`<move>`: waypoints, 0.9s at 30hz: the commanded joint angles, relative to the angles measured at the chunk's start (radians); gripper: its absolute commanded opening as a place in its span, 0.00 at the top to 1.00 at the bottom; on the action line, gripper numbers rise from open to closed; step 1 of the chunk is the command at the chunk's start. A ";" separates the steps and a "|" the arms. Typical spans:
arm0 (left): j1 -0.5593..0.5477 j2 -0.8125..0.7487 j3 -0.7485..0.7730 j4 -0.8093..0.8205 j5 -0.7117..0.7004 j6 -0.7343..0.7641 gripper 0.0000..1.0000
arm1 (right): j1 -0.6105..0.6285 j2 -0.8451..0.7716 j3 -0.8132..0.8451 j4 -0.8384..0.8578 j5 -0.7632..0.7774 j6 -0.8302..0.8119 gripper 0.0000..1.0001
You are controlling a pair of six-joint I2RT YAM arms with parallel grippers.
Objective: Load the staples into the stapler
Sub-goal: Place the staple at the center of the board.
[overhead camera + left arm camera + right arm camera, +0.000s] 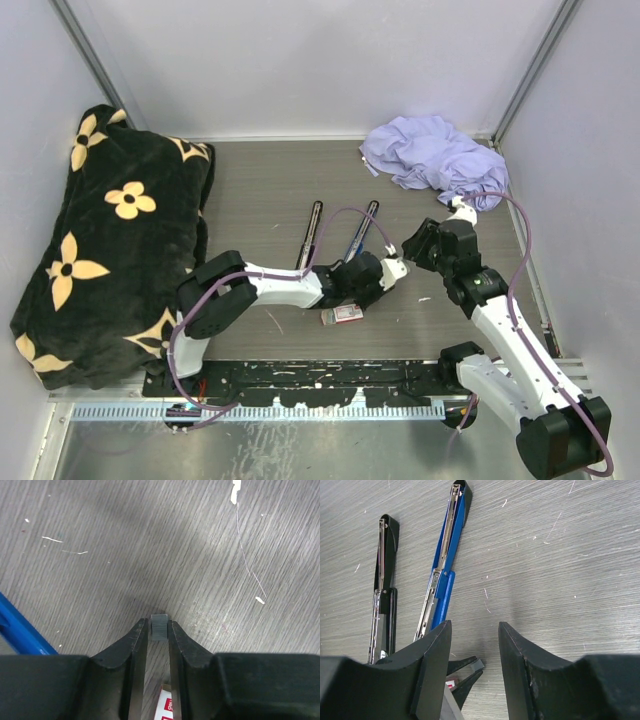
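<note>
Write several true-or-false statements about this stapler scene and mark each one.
1. The black stapler and the blue stapler both lie opened out flat on the table. True.
2. The left end effector is empty. False: it pinches a small grey staple strip between its fingertips.
3. The right end effector grips the blue stapler. False: its jaws stand open with nothing between them.
4. The staple box lies on the table, outside both staplers. True.

Left hand (159, 631) pinches a grey staple strip (159, 625) above the table (150, 540).
</note>
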 commanded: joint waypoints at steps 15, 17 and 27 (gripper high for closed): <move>0.103 -0.321 -0.180 0.128 0.078 -0.061 0.33 | -0.001 0.076 0.139 -0.156 -0.034 -0.156 0.50; 0.139 -0.394 -0.218 0.079 0.047 -0.073 0.33 | 0.000 0.101 0.144 -0.161 -0.091 -0.197 0.50; 0.563 -0.673 -0.270 -0.215 0.216 -0.417 0.27 | 0.176 0.335 0.149 -0.145 -0.124 -0.283 0.47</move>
